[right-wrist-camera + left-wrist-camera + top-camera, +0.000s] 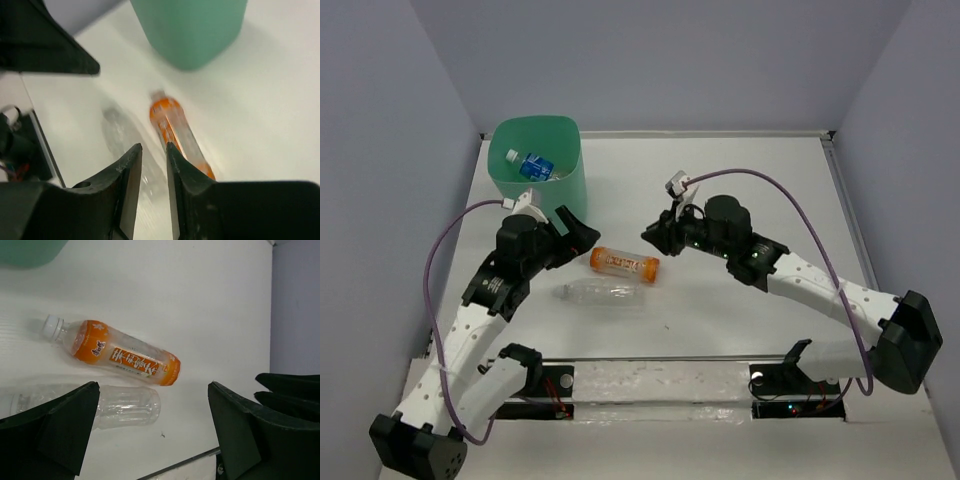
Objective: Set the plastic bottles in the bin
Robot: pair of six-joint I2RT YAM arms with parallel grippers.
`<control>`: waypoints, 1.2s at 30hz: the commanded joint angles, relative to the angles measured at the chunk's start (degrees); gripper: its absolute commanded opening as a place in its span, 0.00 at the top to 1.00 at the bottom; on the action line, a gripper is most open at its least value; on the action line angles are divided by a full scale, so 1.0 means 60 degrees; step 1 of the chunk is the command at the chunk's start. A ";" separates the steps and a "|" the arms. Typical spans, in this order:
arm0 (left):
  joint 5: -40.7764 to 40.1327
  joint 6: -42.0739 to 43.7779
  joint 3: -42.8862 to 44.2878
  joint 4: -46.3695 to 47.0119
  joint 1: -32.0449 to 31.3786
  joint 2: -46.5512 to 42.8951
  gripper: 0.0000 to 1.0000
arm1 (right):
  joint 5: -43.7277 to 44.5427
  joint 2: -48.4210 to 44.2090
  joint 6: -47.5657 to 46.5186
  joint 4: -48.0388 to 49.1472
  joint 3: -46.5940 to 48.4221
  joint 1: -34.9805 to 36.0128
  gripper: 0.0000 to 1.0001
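Observation:
An orange bottle [625, 264] with a white cap lies on the table, and a clear bottle [605, 293] lies just in front of it. The mint-green bin [563, 185] stands at the back left with a blue-labelled bottle [533, 165] inside. My left gripper [577, 233] is wide open and empty, just left of the orange bottle. In the left wrist view the gripper [152, 422] hangs above the orange bottle [125, 355] and the clear bottle [125, 407]. My right gripper [656, 236] hovers right of the orange bottle [175, 130], empty, its jaws [153, 147] only narrowly apart.
The bin's wall shows in the right wrist view [192, 30] and its corner in the left wrist view [30, 252]. A dark rail [660, 358] runs along the table's near edge. Grey walls close in the left, back and right sides.

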 commanded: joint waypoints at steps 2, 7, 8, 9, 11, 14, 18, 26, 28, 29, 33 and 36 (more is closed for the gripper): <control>-0.1308 -0.1423 -0.0617 0.1430 -0.0783 0.0836 0.01 | -0.0351 -0.1055 -0.0126 -0.1586 -0.1517 -0.0004 0.59; -0.2099 -0.1893 -0.0751 0.2046 -0.1223 0.2507 0.01 | -0.0805 -0.2023 -0.0228 -0.2086 -0.2455 -0.0004 0.42; -0.2144 -0.1937 -0.0707 0.2061 -0.1238 0.2697 0.01 | -0.0922 -0.2111 -0.0229 -0.2130 -0.2514 -0.0004 0.39; -0.2159 -0.1996 -0.0677 0.2134 -0.1253 0.3003 0.01 | -0.0952 -0.2155 -0.0156 -0.2145 -0.2558 -0.0004 0.37; -0.2246 -0.2054 -0.0575 0.2164 -0.1296 0.3240 0.01 | -0.1185 -0.2156 -0.0024 -0.2174 -0.2544 -0.0004 0.31; -0.2407 -0.2259 -0.0603 0.2193 -0.1355 0.3694 0.01 | -0.1641 -0.2068 0.0020 -0.2174 -0.2573 -0.0004 0.28; -0.2393 -0.2450 -0.0750 0.2179 -0.1516 0.4207 0.01 | -0.1597 -0.1848 0.0078 -0.2233 -0.2588 0.0097 0.28; -0.2627 -0.2641 -0.0386 0.2105 -0.1707 0.5554 0.01 | -0.1802 -0.2068 0.0123 -0.1940 -0.2822 0.0186 0.27; -0.2715 -0.2626 -0.0151 0.1988 -0.1707 0.6022 0.01 | -0.1831 -0.2082 0.0108 -0.1925 -0.2837 0.0186 0.27; -0.2744 -0.2597 0.0068 0.1974 -0.1707 0.6198 0.01 | -0.1831 -0.2068 0.0123 -0.1911 -0.2851 0.0273 0.27; -0.2832 -0.2524 0.0420 0.2295 -0.1707 0.6887 0.01 | -0.1992 -0.2068 0.0181 -0.1954 -0.2881 0.0362 0.25; -0.2876 -0.2363 0.0655 0.2529 -0.1707 0.7574 0.02 | -0.1876 -0.2112 0.0240 -0.2056 -0.2881 0.0595 0.23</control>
